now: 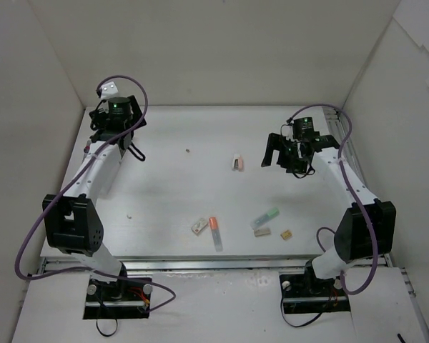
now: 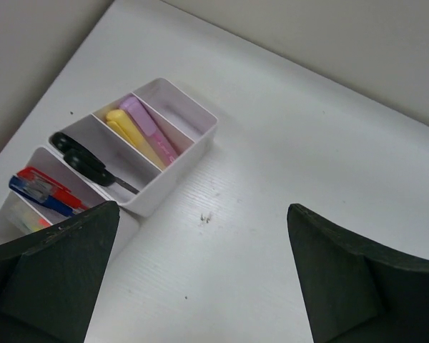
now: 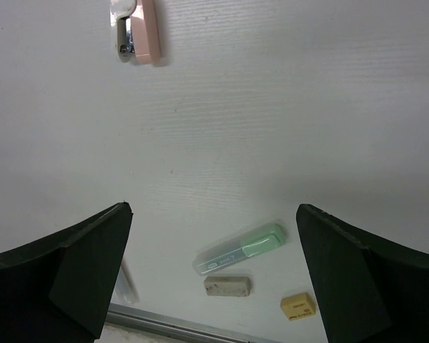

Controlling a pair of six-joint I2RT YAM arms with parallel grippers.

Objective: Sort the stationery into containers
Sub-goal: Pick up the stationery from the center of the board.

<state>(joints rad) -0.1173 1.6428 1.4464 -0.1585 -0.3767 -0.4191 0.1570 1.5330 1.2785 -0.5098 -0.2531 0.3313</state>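
a: white plastic divided organiser (image 2: 175, 171), what's in it?
b: yellow chunky highlighter (image 2: 129, 130) and pink highlighter (image 2: 151, 132) share a slot, black-handled scissors (image 2: 82, 158) next. it sits ahead-left of the empty, wide-spread left gripper (image 2: 204, 214); right gripper (image 3: 214, 211) gapes too.

Organiser (image 2: 200, 121): plain white.

Contents:
- yellow highlighter (image 2: 125, 128), solid yellow
- lilac-pink highlighter (image 2: 154, 136), lilac shading to pink
- scissors (image 2: 82, 161), black handles and grey blades
- red pen (image 2: 46, 182)
- blue pen (image 2: 39, 196)

Table (image 2: 307, 143): white, with a faint wood-grain pattern.

Loose items:
- green highlighter (image 3: 243, 248), pale green under a clear cap
- speckled eraser (image 3: 227, 286), grey-tan with dark flecks
- yellow eraser (image 3: 299, 306), dull yellow
- pink item (image 3: 141, 28), pale pink with a white and metallic end
- orange highlighter (image 1: 215, 232), orange tip on a clear whitish body
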